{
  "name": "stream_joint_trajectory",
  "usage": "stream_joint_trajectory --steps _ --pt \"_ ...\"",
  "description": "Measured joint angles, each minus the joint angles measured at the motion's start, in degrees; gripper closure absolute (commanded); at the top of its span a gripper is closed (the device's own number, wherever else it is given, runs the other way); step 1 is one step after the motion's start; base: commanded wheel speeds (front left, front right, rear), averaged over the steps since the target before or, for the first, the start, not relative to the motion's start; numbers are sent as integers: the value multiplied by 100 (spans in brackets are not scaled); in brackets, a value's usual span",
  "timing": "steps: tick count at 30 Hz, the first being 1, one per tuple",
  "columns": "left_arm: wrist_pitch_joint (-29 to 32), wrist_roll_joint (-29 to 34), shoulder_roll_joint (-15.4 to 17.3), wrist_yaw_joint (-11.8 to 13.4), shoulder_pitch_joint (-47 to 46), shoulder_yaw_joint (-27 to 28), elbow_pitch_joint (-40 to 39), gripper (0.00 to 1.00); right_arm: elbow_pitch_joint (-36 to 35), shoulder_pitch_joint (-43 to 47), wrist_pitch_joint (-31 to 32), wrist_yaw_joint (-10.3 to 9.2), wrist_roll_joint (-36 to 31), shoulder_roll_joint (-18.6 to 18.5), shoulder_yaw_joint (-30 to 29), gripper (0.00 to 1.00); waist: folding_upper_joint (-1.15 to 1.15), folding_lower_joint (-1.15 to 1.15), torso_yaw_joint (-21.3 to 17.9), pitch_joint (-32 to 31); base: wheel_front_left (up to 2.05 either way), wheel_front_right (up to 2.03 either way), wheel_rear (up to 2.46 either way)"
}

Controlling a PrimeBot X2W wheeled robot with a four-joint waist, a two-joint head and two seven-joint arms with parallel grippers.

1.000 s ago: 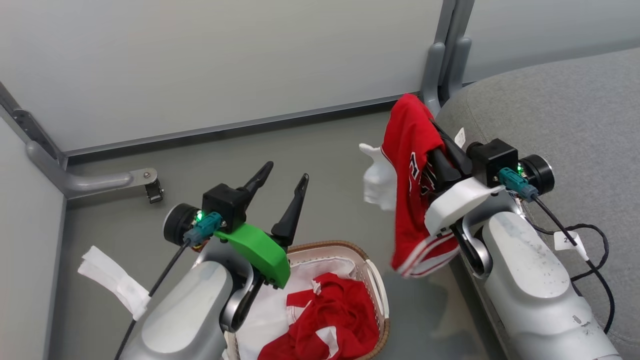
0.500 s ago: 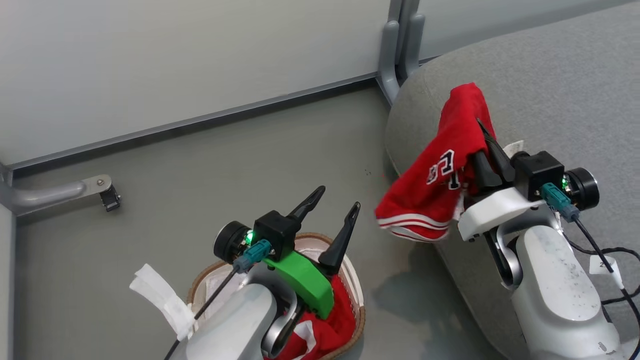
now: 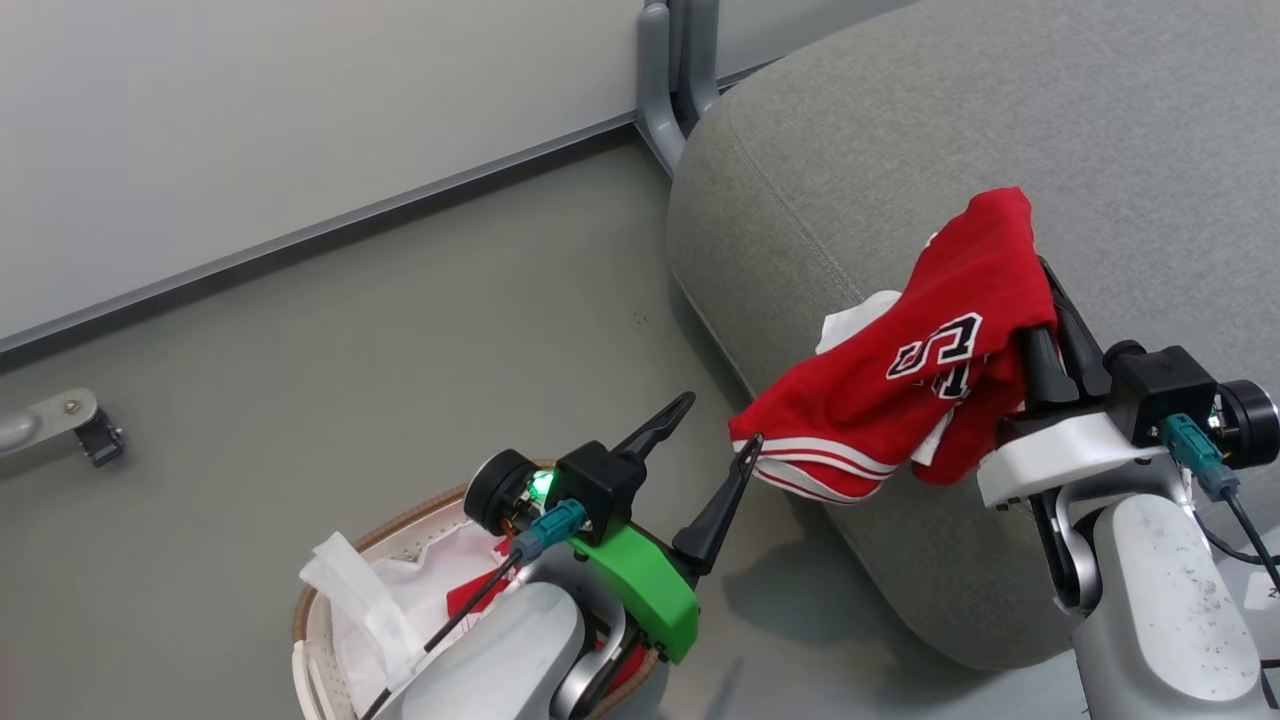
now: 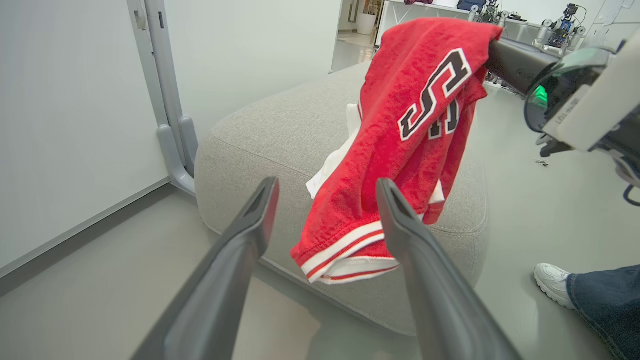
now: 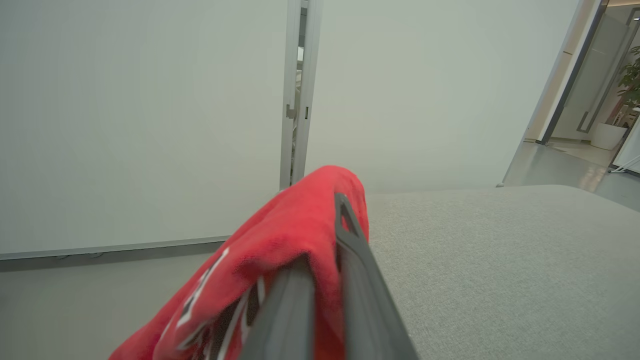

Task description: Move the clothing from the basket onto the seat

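Observation:
A red jersey point(image 3: 930, 390) with dark white-edged lettering and white stripe trim hangs from my right gripper point(image 3: 1045, 290), which is shut on its upper fold. It hangs over the near left corner of the grey seat point(image 3: 900, 150), with the striped hem past the seat's edge. The left wrist view shows the jersey point(image 4: 400, 150) in front of the seat point(image 4: 280, 130). My left gripper point(image 3: 720, 420) is open and holds nothing, above the basket point(image 3: 400, 520). A bit of red clothing point(image 3: 470, 595) shows in the basket beside a white liner point(image 3: 400, 600); my left arm hides the rest.
Pale partition walls meet at a grey post foot point(image 3: 665, 90) behind the seat's corner. A metal bracket point(image 3: 60, 425) sticks out on the floor at far left. A person's white shoe point(image 4: 555, 285) and jeans leg point(image 4: 607, 305) stand right of the seat.
The head view has swung right, so the seat takes up more of it. My right gripper has carried the jersey from beside the seat to over its corner. My left gripper stays open.

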Motion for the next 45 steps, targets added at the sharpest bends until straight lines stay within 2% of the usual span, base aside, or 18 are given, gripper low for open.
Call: stream_joint_trajectory --steps 11,17,25,30,36,39,45 --pt "69 201 14 36 -122 -220 -157 0 -92 62 -1 0 31 2 -153 100 0 0 -259 358 0 0 0" --pt "185 308 170 104 -263 -261 -391 0 -9 -419 0 0 31 -102 -353 100 0 0 -264 662 0 0 0" --pt "397 515 566 277 -483 -210 -894 0 147 -2118 302 0 44 -824 -318 100 0 0 -194 1331 0 0 0" --pt "564 647 827 409 -651 -144 -1388 0 567 -3347 557 1 25 -1401 -267 100 0 1 -126 1857 0 0 0" --pt "777 892 1092 597 -866 -71 -2060 0 1116 -4625 859 1 3 -2121 -622 100 0 1 55 2522 0 0 0" --pt "853 956 1187 643 -909 -80 -2332 0 1464 -4926 960 1 -98 -2332 -901 100 0 1 180 2829 0 0 0" --pt "936 1022 1194 679 -933 -192 -2602 0 2281 -5133 927 1 -316 -2513 -1499 100 0 1 477 3349 0 0 0"
